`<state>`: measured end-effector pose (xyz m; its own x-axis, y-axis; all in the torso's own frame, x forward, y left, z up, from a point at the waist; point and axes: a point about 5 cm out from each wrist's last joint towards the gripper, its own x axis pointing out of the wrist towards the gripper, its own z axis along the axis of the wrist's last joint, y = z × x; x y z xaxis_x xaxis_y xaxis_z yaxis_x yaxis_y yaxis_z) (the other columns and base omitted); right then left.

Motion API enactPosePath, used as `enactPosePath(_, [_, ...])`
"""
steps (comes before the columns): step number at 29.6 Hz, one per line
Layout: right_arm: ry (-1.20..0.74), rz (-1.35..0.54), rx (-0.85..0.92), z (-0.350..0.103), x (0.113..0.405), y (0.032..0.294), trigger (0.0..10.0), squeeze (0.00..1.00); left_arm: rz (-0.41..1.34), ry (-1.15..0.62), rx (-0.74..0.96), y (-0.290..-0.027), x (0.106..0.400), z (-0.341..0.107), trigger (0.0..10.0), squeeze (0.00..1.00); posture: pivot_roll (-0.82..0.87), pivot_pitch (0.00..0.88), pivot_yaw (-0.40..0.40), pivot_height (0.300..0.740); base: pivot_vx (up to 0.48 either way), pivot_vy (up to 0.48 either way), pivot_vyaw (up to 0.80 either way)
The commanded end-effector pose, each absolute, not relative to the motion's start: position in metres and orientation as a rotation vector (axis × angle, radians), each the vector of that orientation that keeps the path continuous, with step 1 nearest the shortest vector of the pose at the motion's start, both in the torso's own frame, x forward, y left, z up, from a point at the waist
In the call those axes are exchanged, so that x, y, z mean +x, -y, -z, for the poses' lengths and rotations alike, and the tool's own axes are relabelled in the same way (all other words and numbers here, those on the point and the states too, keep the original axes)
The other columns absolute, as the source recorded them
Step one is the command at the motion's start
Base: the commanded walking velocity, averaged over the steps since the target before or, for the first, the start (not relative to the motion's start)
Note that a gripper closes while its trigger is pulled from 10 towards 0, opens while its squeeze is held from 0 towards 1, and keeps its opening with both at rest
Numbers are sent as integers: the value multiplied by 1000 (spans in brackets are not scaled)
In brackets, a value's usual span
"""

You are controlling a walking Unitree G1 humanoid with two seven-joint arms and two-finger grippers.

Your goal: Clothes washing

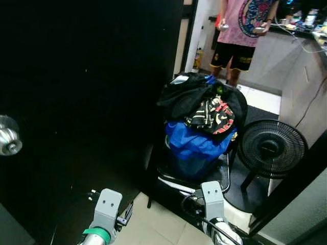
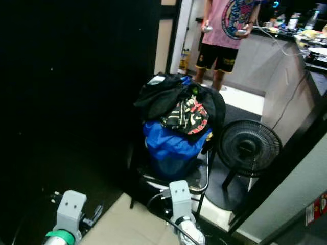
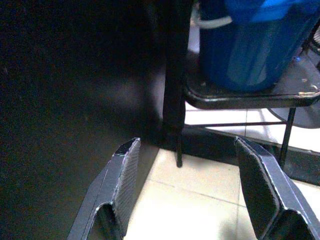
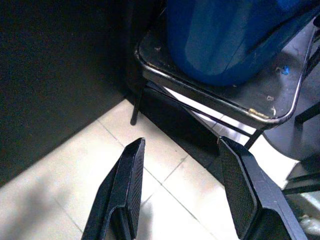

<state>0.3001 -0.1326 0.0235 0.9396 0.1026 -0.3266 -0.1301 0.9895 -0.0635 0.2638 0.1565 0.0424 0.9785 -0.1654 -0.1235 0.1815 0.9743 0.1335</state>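
Clothes (image 1: 202, 104) heap on blue basket (image 1: 196, 148) beyond both released pincers (image 3: 187, 185) (image 4: 185, 187).

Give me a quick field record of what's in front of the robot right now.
laundry: dark clothes heaped over the top of a blue bucket
support: bucket stands on a black chair
left gripper: open, low above the tile floor
right gripper: open, low before the chair
nearby: black fan beside the chair; person standing behind
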Motion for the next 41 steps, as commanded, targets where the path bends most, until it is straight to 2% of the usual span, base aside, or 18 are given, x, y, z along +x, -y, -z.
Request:
enactPosePath(1, [-331,-106,-88,-22,299,138,10000,0,170,-126,120,-154,261,-39,10000,0,10,52,-26,740,0,0,0])
enactPosePath(19, [-296,-75,-94,-27,301,141,10000,0,99,-117,78,-156,268,-44,10000,0,10,48,-26,740,0,0,0])
enactPosePath(26, [-238,-37,-87,-37,309,144,10000,0,67,-38,29,-157,278,-61,10000,0,11,44,-15,740,0,0,0])
enactPosePath(36, [-226,-50,-83,-40,310,143,10000,0,61,-24,73,-157,282,-65,10000,0,21,34,-13,740,0,0,0])
enactPosePath(41, [-222,-33,-63,-41,312,141,10000,0,66,-32,84,-159,284,-66,10000,0,32,19,32,740,0,0,0])
